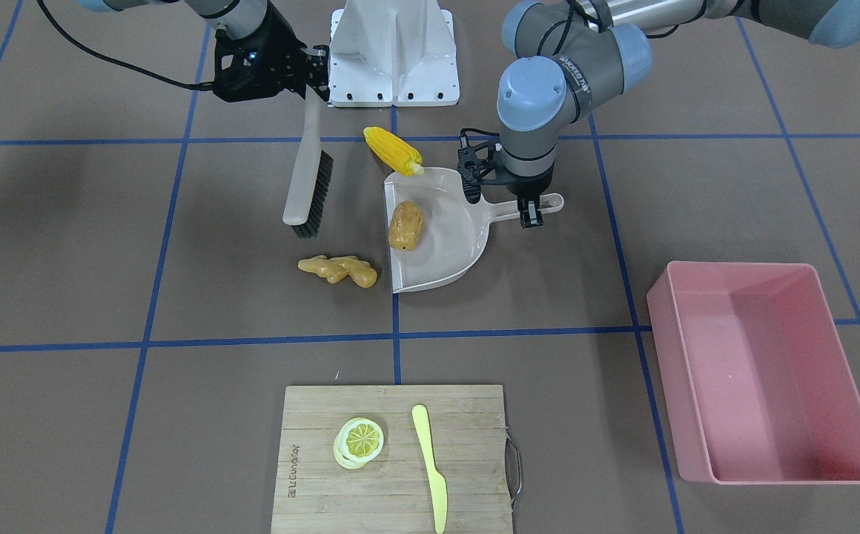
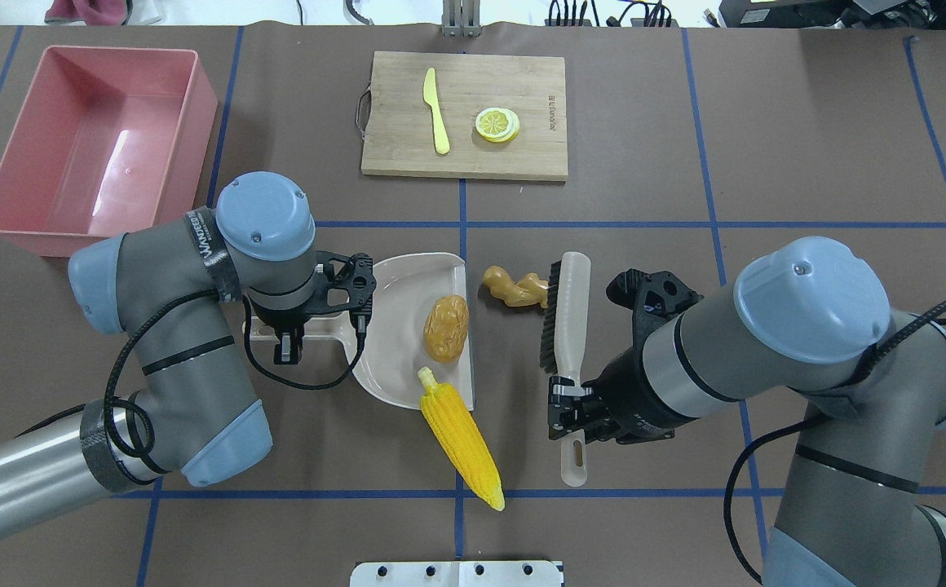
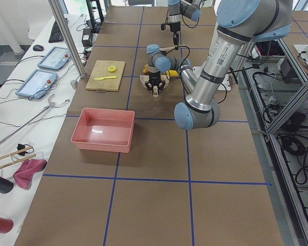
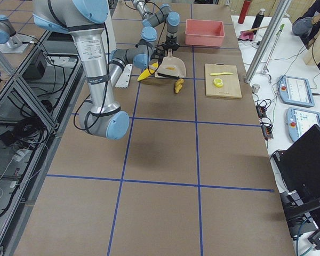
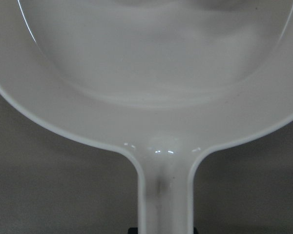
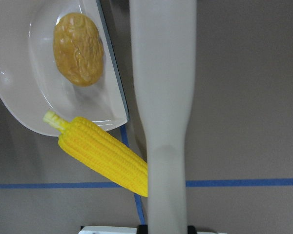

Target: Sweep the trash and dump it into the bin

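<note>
From the front, the right gripper (image 1: 316, 74) was pinching the handle of the brush (image 1: 304, 182), bristles turned toward the dustpan (image 1: 441, 256). The left gripper (image 1: 532, 209) was clamped on the dustpan's handle. The potato (image 1: 406, 225) sat in the pan. The corn (image 1: 393, 150) lay at the pan's near corner, its tip on the lip. The ginger (image 1: 337, 269) was on the table (image 1: 623, 185), just outside the pan's mouth.

From overhead, the pink bin (image 2: 90, 139) stood far left, well apart from all three. A cutting board (image 2: 391, 106) at far centre carried a lemon slice (image 2: 497, 125) and a knife (image 2: 437, 110).

The side views were too small to add anything.

On the left wrist, the pan's handle ran straight down between the jaws. On the right wrist, the brush handle filled the middle, with potato and corn to its left.
</note>
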{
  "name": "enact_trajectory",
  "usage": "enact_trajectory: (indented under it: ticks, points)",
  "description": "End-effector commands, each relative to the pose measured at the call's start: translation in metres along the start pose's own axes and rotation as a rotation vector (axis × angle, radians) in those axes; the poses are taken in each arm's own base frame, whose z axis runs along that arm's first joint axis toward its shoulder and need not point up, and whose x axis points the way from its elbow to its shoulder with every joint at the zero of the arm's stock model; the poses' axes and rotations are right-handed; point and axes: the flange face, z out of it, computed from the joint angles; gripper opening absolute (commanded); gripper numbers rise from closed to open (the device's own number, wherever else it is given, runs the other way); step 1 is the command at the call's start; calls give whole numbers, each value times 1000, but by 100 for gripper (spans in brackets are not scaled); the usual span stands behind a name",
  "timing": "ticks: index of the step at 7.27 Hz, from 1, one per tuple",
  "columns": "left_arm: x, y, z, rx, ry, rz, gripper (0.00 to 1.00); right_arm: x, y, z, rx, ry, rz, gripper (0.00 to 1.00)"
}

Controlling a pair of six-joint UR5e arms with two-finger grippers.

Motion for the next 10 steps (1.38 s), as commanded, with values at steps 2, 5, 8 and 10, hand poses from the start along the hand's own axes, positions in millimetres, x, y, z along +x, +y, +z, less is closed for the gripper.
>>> enact_trajectory:
  ticks: [2, 5, 8, 10]
  points:
    - [1, 7, 2, -53, 19, 4, 0, 8, 23, -2, -27, 3, 79, 0]
    - [0, 7, 0, -74, 17, -3, 0, 38, -40, 2, 47, 83, -151, 0]
    - [-10, 20, -3, -98, 11, 32, 0, 63, -96, 1, 43, 179, -404, 0]
    - [-14, 23, 2, -109, 14, 26, 0, 84, -135, 4, 60, 230, -440, 0]
